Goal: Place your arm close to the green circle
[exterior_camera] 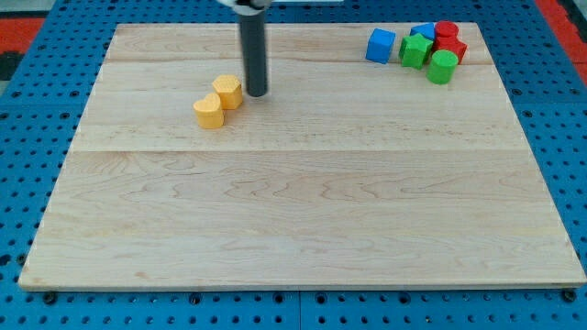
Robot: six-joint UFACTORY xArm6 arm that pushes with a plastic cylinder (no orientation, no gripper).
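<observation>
1. Rod top shows near the view's top edge; only a bit of the arm above it shows. My tip (256, 94) sits on the wooden board (303, 220), upper left-centre.
2. No gripper on this rig, so nothing opens or closes; the rod holds nothing. Tip is just beside the yellow hexagonal block (227, 92), on that block's right. Can't tell if they touch.
3. A second yellow block (209, 111) sits touching the first, down and to the view's left. Shape looks rounded, hard to make out exactly.
4. Green circle (442, 66), a green cylinder, is at the view's top right, at the lower right edge of a tight cluster. Well apart from my tip, a little under half the board's width away.
5. Cluster is crowded, parts hidden:
   - blue cube (381, 45) stands slightly apart on the left, fully visible.
   - green block (415, 50), shape unclear, overlaps a second blue block (424, 31), mostly hidden behind it.
   - red cylinder (446, 29) at the back; another red block (456, 49) is partly covered by the green circle, shape unclear.
6. Board lies on a blue perforated surface (37, 137); red strips at both top corners are cut off.
7. No brands, labels or readable writing anywhere.
</observation>
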